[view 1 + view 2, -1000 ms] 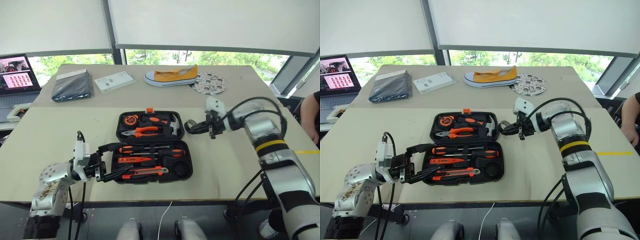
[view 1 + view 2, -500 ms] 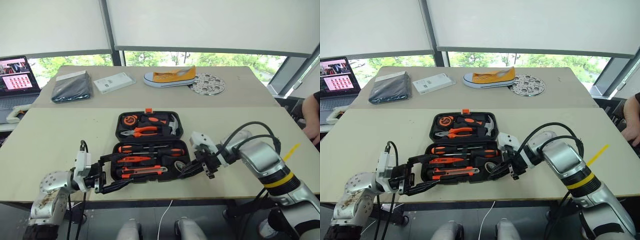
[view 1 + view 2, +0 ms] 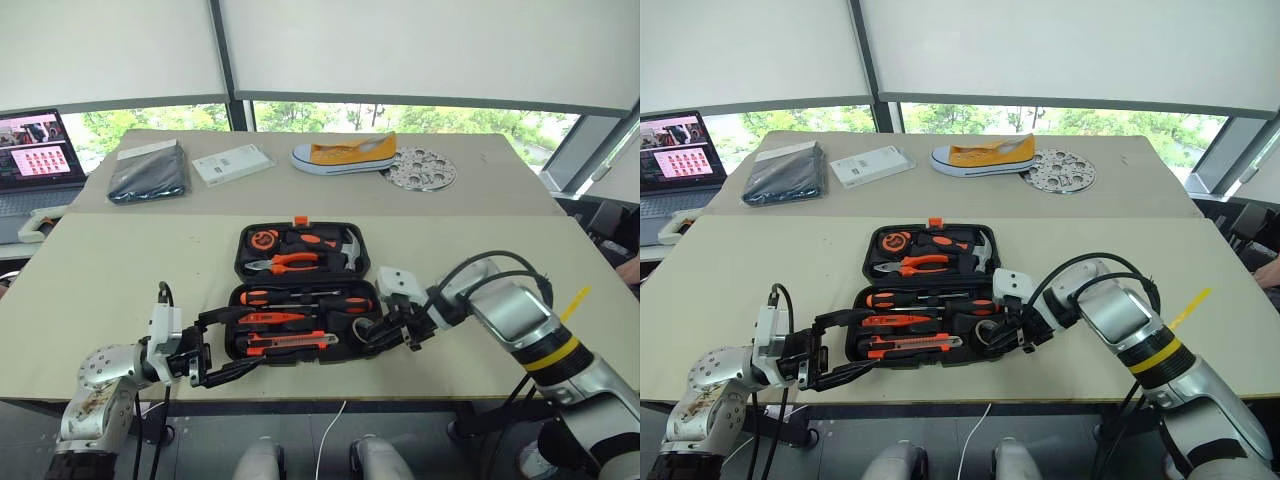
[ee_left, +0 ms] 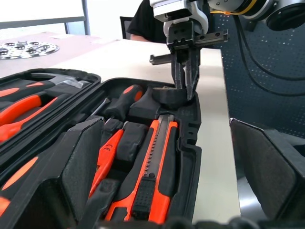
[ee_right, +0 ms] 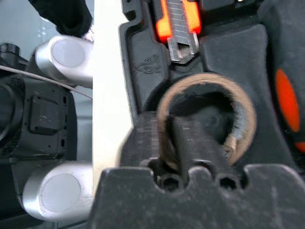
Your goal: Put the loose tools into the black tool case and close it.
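1. Pale tan table under big windows with white blinds. At upper left, a laptop, then a flat dark pouch, a white box, a yellow shoe and a perforated metal disc.
2. At lower left, the left gripper has its pincer spread wide, level, at the case's left edge and holding nothing.
3. In the middle, the black tool case lies open. It's hard moulded plastic with an orange latch on the far edge. The halves sit one above the other in the frame, and the tools lie across it, left to right.
4. The near half holds a black-and-orange screwdriver, a second screwdriver and the utility knife.
5. Right of centre, the right gripper tilts down onto the case's near right corner.
6. The head views show it only small, but the right wrist view shows the tape roll, a tan-edged ring, sitting in its round pocket. The knife's metal tip points at it.
7. The left wrist view shows that gripper from the front, standing over the roll. I can't tell if the pincer is clamped on it or has let go.
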Tool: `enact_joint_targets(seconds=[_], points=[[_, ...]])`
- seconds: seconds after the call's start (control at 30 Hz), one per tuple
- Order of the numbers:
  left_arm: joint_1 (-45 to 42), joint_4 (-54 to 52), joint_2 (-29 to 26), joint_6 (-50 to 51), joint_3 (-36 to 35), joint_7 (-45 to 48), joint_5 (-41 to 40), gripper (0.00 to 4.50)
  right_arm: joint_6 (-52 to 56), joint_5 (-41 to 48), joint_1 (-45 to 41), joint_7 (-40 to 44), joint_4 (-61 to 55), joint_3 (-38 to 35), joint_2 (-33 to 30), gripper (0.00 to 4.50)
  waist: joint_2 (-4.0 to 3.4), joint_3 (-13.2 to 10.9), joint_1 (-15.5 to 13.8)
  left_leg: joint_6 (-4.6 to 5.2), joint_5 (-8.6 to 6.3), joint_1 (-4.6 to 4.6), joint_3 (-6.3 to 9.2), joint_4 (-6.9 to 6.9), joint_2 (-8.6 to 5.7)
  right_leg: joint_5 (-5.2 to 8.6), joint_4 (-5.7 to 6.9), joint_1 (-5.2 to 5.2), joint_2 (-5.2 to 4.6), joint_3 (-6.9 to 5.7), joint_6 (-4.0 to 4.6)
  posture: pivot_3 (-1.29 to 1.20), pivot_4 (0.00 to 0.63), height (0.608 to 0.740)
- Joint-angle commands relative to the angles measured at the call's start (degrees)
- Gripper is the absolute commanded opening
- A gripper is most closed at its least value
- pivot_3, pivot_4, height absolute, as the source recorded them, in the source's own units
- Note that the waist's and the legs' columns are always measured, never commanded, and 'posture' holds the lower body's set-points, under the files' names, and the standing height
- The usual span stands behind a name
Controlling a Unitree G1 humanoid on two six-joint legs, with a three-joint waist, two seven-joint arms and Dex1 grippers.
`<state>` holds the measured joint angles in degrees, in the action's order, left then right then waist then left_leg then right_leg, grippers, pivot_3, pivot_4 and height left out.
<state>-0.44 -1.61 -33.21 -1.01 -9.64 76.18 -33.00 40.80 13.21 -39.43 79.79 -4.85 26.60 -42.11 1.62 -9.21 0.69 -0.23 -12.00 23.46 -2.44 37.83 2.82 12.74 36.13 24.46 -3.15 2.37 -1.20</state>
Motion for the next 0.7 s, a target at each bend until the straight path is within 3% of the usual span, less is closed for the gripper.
enact_joint_targets(seconds=[0.03,0.2,0.23,0.3,0.4,0.5,0.6,0.7], points=[[0.2,-1.7,-0.6,1.5,-3.7,-3.8,-2.0,4.50,-3.8,5.9,1.3,-0.1,-1.9,-8.3,1.3,2.39,0.01,0.0,0.0,0.00,0.00,0.06,0.01,-0.02,0.00,-0.07,-0.01,0.04,0.01,0.00,-0.11,0.00,0.150,0.740],[-0.7,-0.1,-1.3,5.9,-8.6,-11.4,-3.3,4.50,-5.4,11.4,6.0,1.3,1.1,-18.4,-2.2,2.39,0.09,-0.1,-0.3,0.00,0.00,0.10,0.03,-0.03,-0.04,-0.10,-0.03,0.02,-0.04,-0.01,-0.11,0.00,0.150,0.740],[-1.6,1.2,-1.4,7.0,-9.3,-14.3,-2.3,4.25,-7.2,10.7,6.5,-0.2,3.0,-19.5,-1.7,2.40,0.11,-0.1,-0.2,0.00,0.00,0.07,0.03,-0.03,-0.05,-0.09,-0.05,-0.01,-0.05,-0.02,-0.12,0.00,0.150,0.740],[-3.4,3.7,-2.0,9.8,-9.7,-19.9,0.1,3.83,-13.1,7.2,6.1,-5.3,8.8,-20.7,0.3,1.89,0.14,-0.1,0.0,0.00,0.00,-0.02,0.03,-0.03,-0.04,-0.05,-0.06,-0.08,-0.04,-0.01,-0.20,0.00,0.150,0.740],[-7.2,8.0,-2.4,13.2,-8.1,-26.6,4.5,2.44,-30.0,-3.1,3.4,-15.6,22.2,-19.3,3.4,0.88,0.15,-0.1,0.2,0.00,0.01,-0.17,0.01,-0.02,-0.03,-0.06,-0.02,-0.15,0.02,0.00,-0.13,0.00,0.150,0.740],[-9.2,9.7,-2.7,14.1,-5.9,-27.8,7.3,1.36,-36.8,-6.0,1.1,-18.5,29.2,-19.2,5.7,0.01,0.15,-0.1,0.5,-0.02,0.03,-0.11,-0.02,-0.02,-0.05,-0.17,0.01,-0.06,0.04,0.04,-0.22,0.00,0.150,0.740],[-12.3,11.9,-2.5,15.2,-2.6,-28.3,10.0,0.12,-42.8,-9.5,-1.5,-21.2,36.4,-18.0,7.8,0.00,0.15,-0.1,0.5,-0.02,0.03,-0.04,-0.01,-0.09,-0.05,-0.22,-0.01,-0.03,0.07,0.09,-0.05,0.00,0.150,0.740],[-15.6,13.9,-1.0,14.7,0.2,-27.9,11.5,0.02,-46.2,-10.5,-2.9,-20.6,40.7,-17.4,10.2,0.00,0.15,-0.1,0.4,-0.02,0.02,0.03,-0.01,-0.09,-0.05,-0.34,-0.04,-0.03,0.07,0.08,0.14,0.00,0.150,0.740]])
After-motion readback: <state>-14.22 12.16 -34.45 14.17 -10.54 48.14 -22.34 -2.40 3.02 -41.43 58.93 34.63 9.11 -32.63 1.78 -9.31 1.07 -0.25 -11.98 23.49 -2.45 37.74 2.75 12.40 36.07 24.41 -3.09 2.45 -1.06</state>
